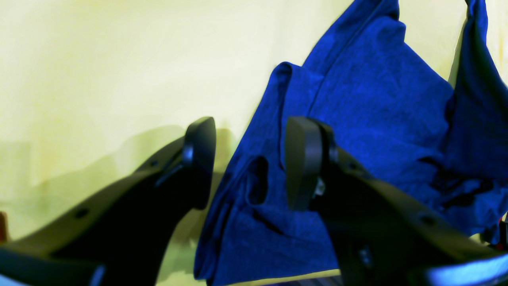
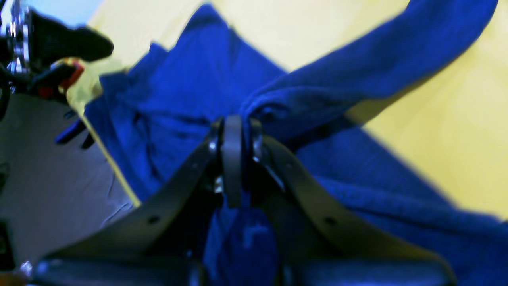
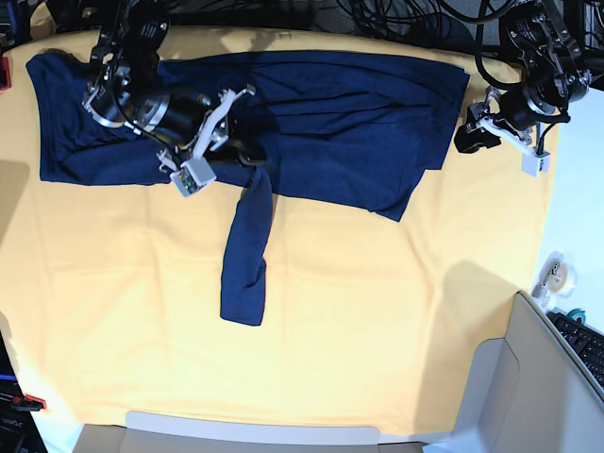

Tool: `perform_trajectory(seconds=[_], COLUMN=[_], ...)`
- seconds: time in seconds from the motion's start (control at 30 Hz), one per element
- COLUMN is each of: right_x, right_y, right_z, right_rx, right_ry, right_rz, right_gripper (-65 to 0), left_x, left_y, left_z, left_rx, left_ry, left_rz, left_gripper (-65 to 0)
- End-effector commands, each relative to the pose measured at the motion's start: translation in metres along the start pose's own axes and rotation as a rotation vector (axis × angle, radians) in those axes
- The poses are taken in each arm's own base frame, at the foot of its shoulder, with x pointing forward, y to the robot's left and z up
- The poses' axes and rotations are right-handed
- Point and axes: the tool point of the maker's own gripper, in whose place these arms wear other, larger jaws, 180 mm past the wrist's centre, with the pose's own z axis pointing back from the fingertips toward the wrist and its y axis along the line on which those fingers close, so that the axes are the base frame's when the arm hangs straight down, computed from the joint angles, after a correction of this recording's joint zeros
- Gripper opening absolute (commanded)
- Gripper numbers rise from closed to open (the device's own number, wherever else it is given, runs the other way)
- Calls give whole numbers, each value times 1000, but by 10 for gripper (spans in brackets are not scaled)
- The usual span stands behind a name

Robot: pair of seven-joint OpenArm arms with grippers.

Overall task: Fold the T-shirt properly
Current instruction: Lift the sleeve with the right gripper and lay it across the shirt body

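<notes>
The navy T-shirt lies spread across the far part of the yellow-orange table cloth. One long sleeve trails toward the near side. My right gripper is over the shirt's middle-left, shut on a bunched fold of fabric where that sleeve begins. In the right wrist view the right gripper pinches blue cloth, with the sleeve stretching away. My left gripper hovers at the shirt's right edge. The left gripper is open, and the T-shirt shows behind and between its fingers, ungripped.
A tape roll and a keyboard sit on the white surface to the right. Grey panels border the near edge. Cables run along the far side. A red object sits at the left edge.
</notes>
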Motion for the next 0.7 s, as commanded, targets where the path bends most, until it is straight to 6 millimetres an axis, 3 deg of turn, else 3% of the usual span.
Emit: perform_trajectory(seconds=[0.0, 0.2, 0.4, 0.47, 0.67], right_x=[11, -1, -9, -12, -11], right_y=[5, 15, 7, 3, 0], right_z=[3, -1, -3, -3, -3], right_rx=[19, 58, 5, -15, -24], right_ry=[-45, 8, 54, 69, 71], right_rz=[21, 45, 67, 75, 80], right_gripper=[-650, -650, -644, -599, -321], left_x=[11, 11, 11, 11, 9], left_y=[-2, -3, -3, -3, -2], left_z=[4, 4, 4, 4, 4], left_rx=[-5, -6, -6, -6, -5], left_ry=[-30, -29, -29, -29, -26], left_rz=[-25, -26, -26, -26, -25], left_gripper=[-373, -373, -373, -373, -373])
